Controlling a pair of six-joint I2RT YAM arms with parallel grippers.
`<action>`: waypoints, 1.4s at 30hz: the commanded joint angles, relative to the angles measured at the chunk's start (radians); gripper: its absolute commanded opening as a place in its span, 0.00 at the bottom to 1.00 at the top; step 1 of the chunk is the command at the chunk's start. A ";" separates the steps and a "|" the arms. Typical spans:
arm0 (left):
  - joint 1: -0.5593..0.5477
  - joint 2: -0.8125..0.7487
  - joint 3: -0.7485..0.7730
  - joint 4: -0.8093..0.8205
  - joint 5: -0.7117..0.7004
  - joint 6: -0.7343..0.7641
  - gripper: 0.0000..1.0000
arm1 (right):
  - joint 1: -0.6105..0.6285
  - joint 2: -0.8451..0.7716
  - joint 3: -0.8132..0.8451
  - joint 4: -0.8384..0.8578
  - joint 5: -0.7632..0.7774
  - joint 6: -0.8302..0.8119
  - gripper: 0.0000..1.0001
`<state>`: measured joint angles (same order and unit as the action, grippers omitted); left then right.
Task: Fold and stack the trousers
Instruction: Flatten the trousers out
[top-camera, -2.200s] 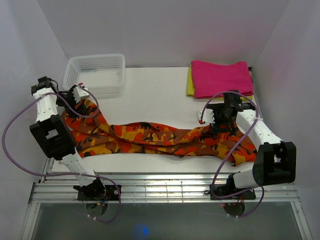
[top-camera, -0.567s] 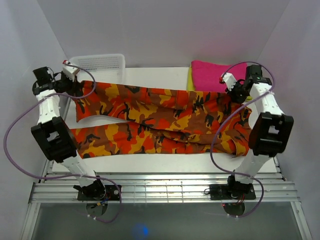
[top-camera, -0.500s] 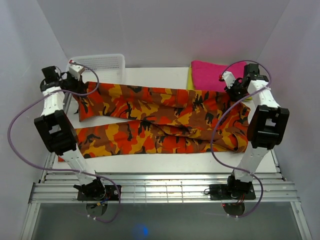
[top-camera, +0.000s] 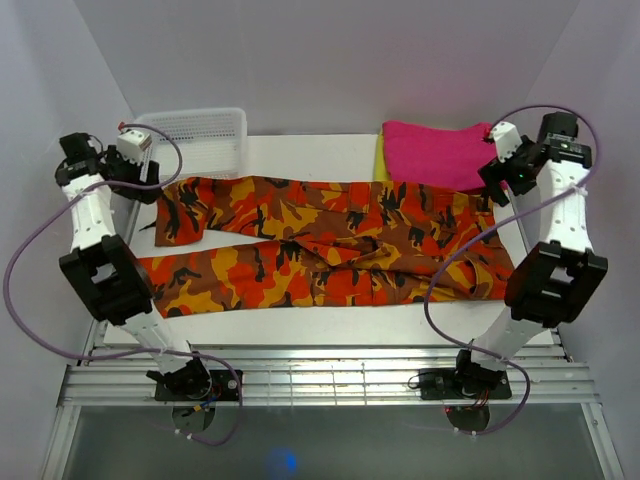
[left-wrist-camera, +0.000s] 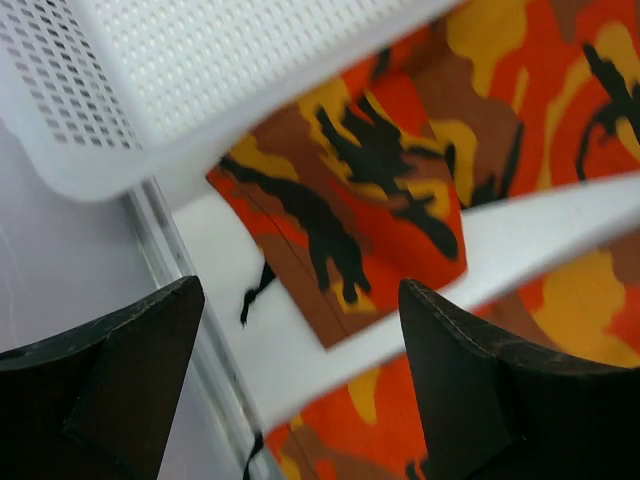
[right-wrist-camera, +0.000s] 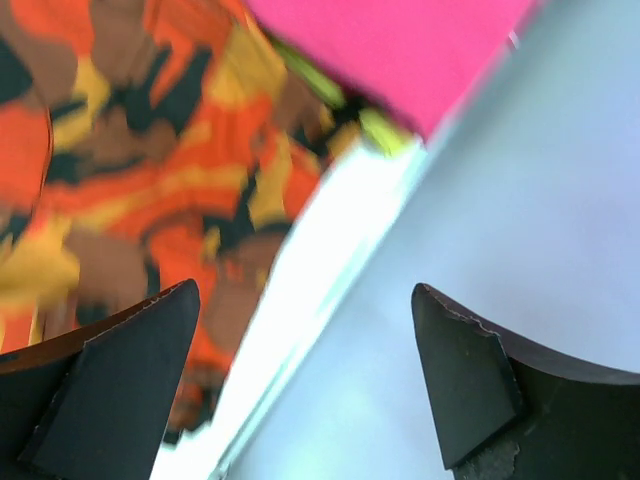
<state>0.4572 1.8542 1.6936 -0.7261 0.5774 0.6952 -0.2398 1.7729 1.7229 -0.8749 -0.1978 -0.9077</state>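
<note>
The trousers (top-camera: 330, 245), in orange, red, yellow and black camouflage, lie spread lengthwise across the table with both legs side by side, their hems at the left. My left gripper (top-camera: 148, 180) hangs open above the far leg's hem (left-wrist-camera: 370, 200), with nothing between its fingers (left-wrist-camera: 500, 380). My right gripper (top-camera: 493, 178) stands open above the waist end at the table's right edge, also holding nothing. In the right wrist view the trousers (right-wrist-camera: 120, 150) lie below and to the left of the right gripper (right-wrist-camera: 300, 390).
A white mesh basket (top-camera: 190, 112) stands at the back left, close to the left gripper and just behind the hem. A folded magenta-pink cloth (top-camera: 440, 155) lies on a yellow cloth (top-camera: 381, 165) at the back right. Enclosure walls stand close on both sides.
Both grippers were already open and have risen above the trousers, which lie flat on the table. Both arms have drawn outward, away from the cloth.
</note>
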 joint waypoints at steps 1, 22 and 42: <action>0.057 -0.171 -0.096 -0.399 0.078 0.295 0.89 | -0.125 -0.110 -0.075 -0.237 -0.052 -0.098 0.91; 0.173 -0.336 -0.821 -0.121 -0.169 0.532 0.85 | -0.446 0.014 -0.526 -0.185 -0.144 -0.077 0.81; 0.230 -0.273 -0.576 -0.548 -0.117 0.952 0.00 | -0.512 -0.030 -0.244 -0.355 -0.137 -0.145 0.08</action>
<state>0.6601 1.6058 0.9619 -1.0557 0.4179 1.4578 -0.7200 1.7992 1.4097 -1.1942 -0.3695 -0.9905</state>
